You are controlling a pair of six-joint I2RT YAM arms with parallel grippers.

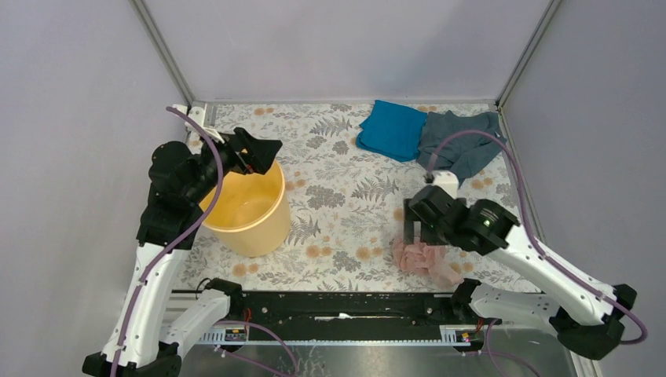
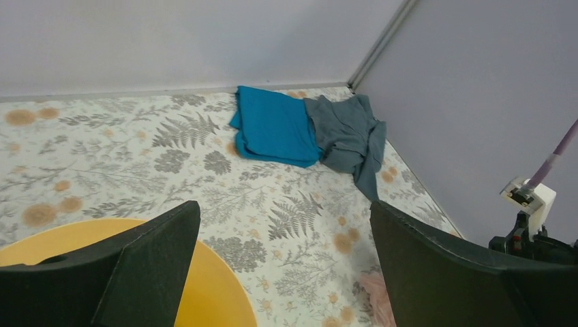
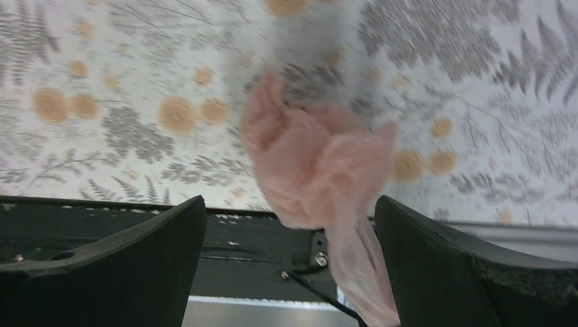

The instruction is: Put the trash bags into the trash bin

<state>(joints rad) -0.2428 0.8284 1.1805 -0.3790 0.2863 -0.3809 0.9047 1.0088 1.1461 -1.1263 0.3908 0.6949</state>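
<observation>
Both spread wide, the left gripper (image 1: 264, 152) hovers at the bin (image 1: 253, 218) while the right gripper (image 3: 287, 204), above the bag (image 3: 313, 163), may pinch only a thin fold that slips free.

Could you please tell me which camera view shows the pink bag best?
The right wrist view: the bag fills the centre, crumpled. The top view shows it small, partly hidden by the right arm. The left wrist view catches only a pink sliver at its bottom edge.
</observation>
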